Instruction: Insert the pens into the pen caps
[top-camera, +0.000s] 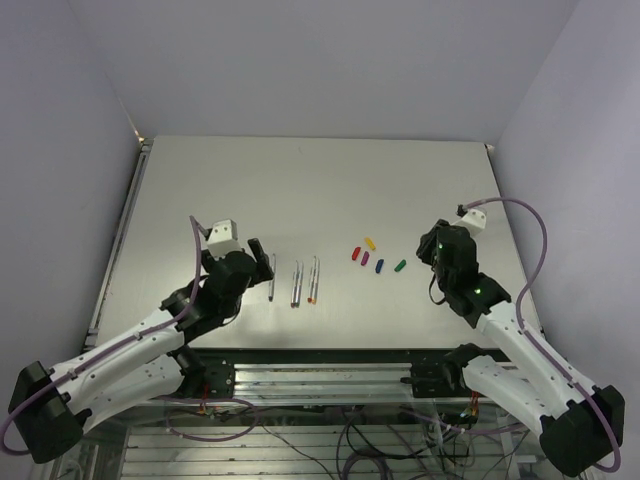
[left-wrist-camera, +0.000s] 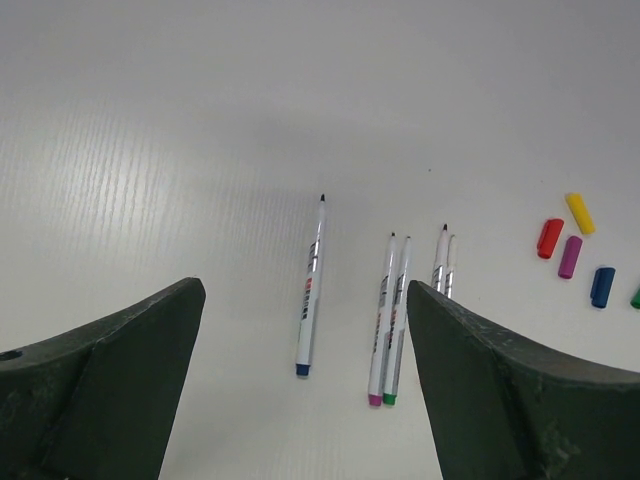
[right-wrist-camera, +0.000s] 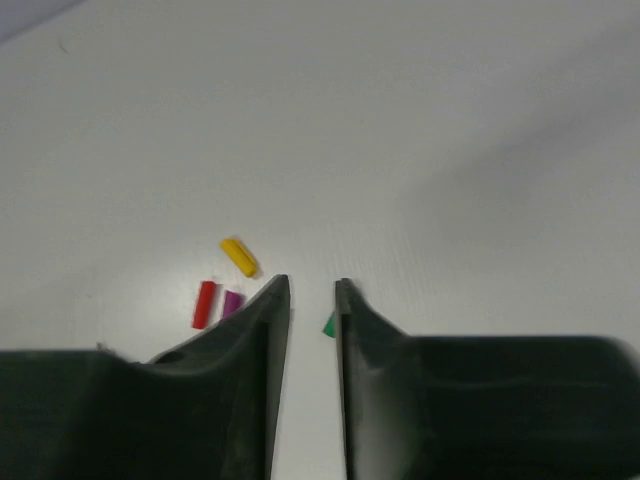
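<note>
Black left pincer (left-wrist-camera: 305, 288) gapes wide and empty above the table (left-wrist-camera: 150, 150), with five pens (left-wrist-camera: 386, 310) lying just ahead. The right pincer (right-wrist-camera: 312, 285) is narrowed to a slit, gripping nothing. A green cap (right-wrist-camera: 328, 325) peeks past its tips, other caps (right-wrist-camera: 238, 256) near.

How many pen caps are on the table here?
5, clustered right of the pens: yellow cap farthest back, red cap leftmost, purple cap beside it, blue cap, green cap rightmost. None appears hidden.
</note>
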